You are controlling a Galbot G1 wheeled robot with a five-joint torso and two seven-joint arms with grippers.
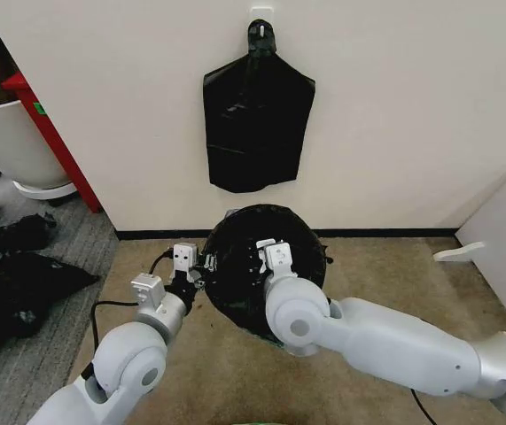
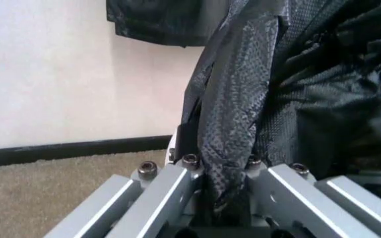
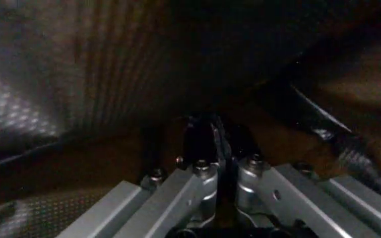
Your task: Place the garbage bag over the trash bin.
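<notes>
Left pincer (image 1: 201,262) pinches a fold of the garbage bag (image 1: 235,292) draped over the trash bin (image 1: 231,213) on the carpet, right pincer (image 1: 260,251) apparently clamped inside it, so they should spread evenly, keeping film taut.

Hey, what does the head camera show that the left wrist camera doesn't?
Head view alone: the whole scene from above, with the garbage bag spread round over the trash bin, of which just a sliver of white rim peeks out at the back. The left gripper is at the bag's left edge, the right gripper inside its opening, and a large white tub stands far left.

Left wrist view alone: a close look at a fold of bag film pinched between the left gripper's fingers.

Both: the bag, carpet, wall, and the sheaf of bags hanging on it.
</notes>
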